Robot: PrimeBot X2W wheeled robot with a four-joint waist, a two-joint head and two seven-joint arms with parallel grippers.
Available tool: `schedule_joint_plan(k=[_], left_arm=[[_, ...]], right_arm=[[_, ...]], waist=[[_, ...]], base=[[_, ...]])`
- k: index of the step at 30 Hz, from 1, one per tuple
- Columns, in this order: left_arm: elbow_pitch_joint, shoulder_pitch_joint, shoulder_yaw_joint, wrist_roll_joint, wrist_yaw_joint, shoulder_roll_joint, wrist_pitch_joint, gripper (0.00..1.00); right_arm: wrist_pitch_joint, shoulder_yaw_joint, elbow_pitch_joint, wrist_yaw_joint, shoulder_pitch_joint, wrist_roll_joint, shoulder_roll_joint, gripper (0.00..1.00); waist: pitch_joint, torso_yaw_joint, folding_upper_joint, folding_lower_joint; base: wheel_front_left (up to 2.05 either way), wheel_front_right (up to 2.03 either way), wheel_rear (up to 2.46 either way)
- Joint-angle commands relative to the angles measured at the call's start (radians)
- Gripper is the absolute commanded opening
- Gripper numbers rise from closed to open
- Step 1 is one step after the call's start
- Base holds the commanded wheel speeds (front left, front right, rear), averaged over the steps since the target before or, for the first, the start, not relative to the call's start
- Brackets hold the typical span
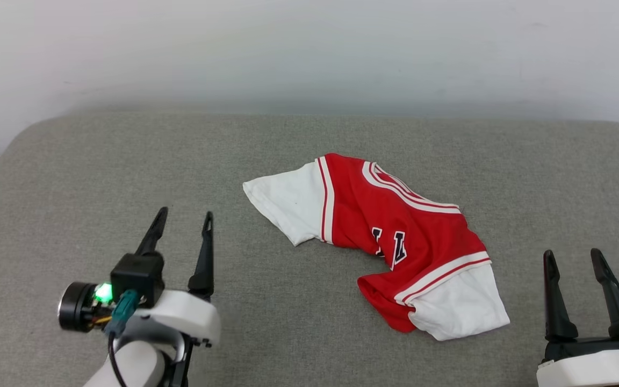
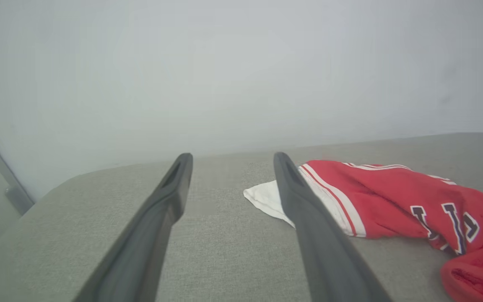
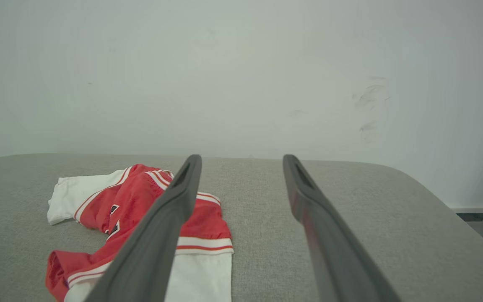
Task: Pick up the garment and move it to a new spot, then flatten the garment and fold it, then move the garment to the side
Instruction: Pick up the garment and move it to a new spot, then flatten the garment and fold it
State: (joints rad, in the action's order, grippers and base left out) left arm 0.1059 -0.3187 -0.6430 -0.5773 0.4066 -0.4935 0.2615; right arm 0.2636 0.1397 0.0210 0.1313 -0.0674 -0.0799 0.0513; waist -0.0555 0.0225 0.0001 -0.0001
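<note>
0 of the 4 steps look finished, as far as I can judge. The garment (image 1: 390, 231) lies crumpled near the middle of the grey padded surface (image 1: 100, 177). Its red body is bunched and twisted, with 1 white sleeve spread toward the left and the other at the near right. The chest letters are partly buried in a fold. The left gripper (image 1: 185, 212) hovers well apart from it at the near left, jaws spread and empty. The right gripper (image 1: 571, 252) sits near the closer sleeve, jaws likewise spread, holding nothing. Lifting and relocating, flattening, folding and setting aside all appear left to do.
</note>
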Motion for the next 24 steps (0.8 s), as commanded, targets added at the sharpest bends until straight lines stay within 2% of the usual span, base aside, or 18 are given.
schedule_joint_plan(k=[1,4,9,14,19,24], left_arm=[[-0.016,0.041,0.036,0.03,0.007,0.013,0.005,1.0],[-0.048,0.122,0.132,0.102,0.009,0.049,0.005,1.0],[-0.085,0.235,0.266,0.205,-0.025,0.118,0.005,1.0],[-0.1,0.317,0.353,0.291,-0.084,0.181,0.005,1.0],[-0.092,0.37,0.413,0.347,-0.154,0.235,0.005,1.0],[-0.087,0.401,0.46,0.4,-0.206,0.282,0.005,1.0]], right_arm=[[0.002,0.001,-0.007,-0.001,-0.012,-0.002,-0.002,1.0],[0.002,0.003,-0.015,-0.001,-0.019,-0.002,-0.002,1.0],[0.002,0.005,-0.029,-0.001,-0.03,-0.006,-0.002,1.0],[0.002,0.006,-0.039,-0.001,-0.036,-0.01,-0.002,1.0],[0.002,0.001,-0.05,-0.001,-0.041,-0.02,-0.002,1.0],[0.002,0.0,-0.061,-0.001,-0.05,-0.027,-0.002,1.0]], waist=[[0.007,0.006,-0.0001,0.0001],[0.018,0.012,-0.0001,0.0001],[0.037,0.024,-0.0001,0.0001],[0.049,0.03,-0.0001,0.0001],[0.057,0.031,-0.0001,0.0001],[0.064,0.031,-0.0001,0.0001]], base=[[0.0,0.0,0.0],[0.0,0.0,0.0],[0.0,0.0,0.0],[0.0,0.0,0.0],[0.0,0.0,0.0],[0.0,0.0,0.0]])
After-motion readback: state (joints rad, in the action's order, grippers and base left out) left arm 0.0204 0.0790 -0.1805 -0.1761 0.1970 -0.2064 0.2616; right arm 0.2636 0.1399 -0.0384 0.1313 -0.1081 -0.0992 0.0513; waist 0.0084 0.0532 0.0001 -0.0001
